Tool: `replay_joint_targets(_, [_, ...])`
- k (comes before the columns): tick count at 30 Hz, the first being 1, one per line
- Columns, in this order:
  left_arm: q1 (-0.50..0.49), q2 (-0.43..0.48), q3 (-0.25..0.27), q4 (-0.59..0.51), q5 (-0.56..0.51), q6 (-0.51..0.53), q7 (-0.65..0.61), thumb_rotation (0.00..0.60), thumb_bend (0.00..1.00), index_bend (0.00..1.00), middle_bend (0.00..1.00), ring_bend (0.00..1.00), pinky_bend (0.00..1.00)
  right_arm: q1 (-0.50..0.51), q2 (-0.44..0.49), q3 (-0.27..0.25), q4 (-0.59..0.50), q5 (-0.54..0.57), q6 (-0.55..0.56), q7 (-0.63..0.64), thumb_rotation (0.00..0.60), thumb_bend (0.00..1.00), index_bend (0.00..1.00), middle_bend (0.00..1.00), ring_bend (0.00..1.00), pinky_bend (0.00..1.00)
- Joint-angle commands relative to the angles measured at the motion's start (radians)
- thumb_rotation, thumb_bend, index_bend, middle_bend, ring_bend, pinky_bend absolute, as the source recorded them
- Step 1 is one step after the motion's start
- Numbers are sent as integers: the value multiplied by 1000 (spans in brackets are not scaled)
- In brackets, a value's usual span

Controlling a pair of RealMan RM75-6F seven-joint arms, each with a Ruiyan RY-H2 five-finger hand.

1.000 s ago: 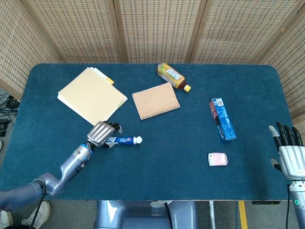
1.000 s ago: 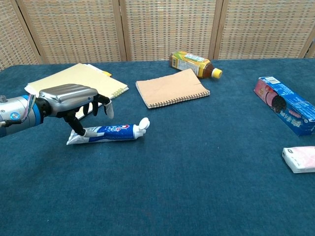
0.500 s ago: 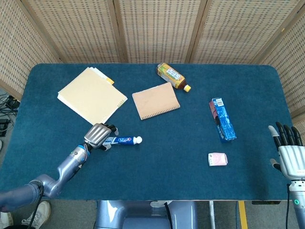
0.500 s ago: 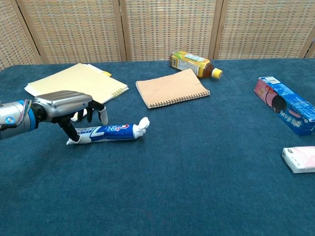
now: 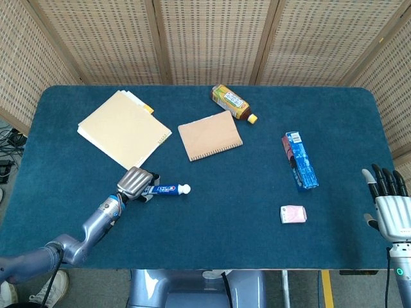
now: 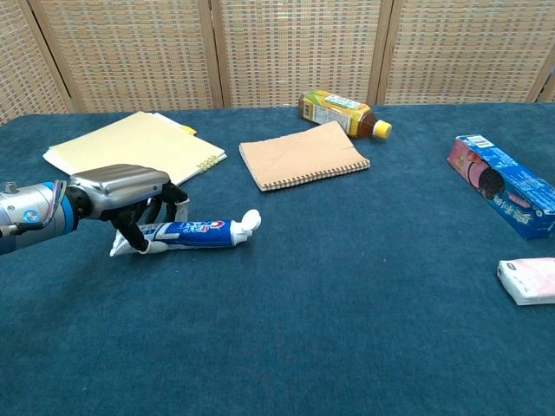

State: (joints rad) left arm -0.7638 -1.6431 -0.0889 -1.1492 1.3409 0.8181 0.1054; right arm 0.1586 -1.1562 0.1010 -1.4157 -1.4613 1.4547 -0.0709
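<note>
A blue and white toothpaste tube (image 5: 168,189) (image 6: 204,232) lies on the blue table, white cap pointing right. My left hand (image 5: 133,182) (image 6: 121,189) is over the tube's flat tail end. Its fingers are curled down around the tube, with the thumb on the near side, gripping it. The tube still rests on the cloth. My right hand (image 5: 388,208) shows only in the head view, off the table's right front corner. It points forward, level, with its fingers spread and holds nothing.
A yellow folder (image 5: 123,128) (image 6: 130,143) lies just behind the left hand. Further right are a brown spiral notebook (image 5: 209,136) (image 6: 302,154) and a lying drink bottle (image 5: 231,101) (image 6: 340,112). A blue box (image 5: 300,160) (image 6: 507,195) and a small pink packet (image 5: 293,214) (image 6: 529,280) lie at the right.
My left hand has lowered and its fingers have curled in around the tube's tail. The tube has shifted slightly left. My right hand has not moved.
</note>
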Motion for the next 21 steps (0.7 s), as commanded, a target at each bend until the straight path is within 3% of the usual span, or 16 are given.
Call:
replay_joint_targets(1, [6, 6, -3, -6, 2, 14, -15, 600, 421, 637, 559, 572, 578, 1, 0, -1, -2, -2, -3, 2, 600, 0, 0, 0, 0, 0])
replay_joint_targets(10, [11, 48, -56, -62, 45, 112, -158, 600, 448, 646, 566, 576, 579, 58, 55, 17, -54, -31, -70, 103, 600, 0, 0, 0, 0, 0])
replay_joint_targets(21, [-56, -12, -154, -61, 39, 119, -399, 600, 519, 651, 570, 580, 579, 262, 254, 132, -285, -3, -322, 452, 600, 0, 0, 0, 0, 0])
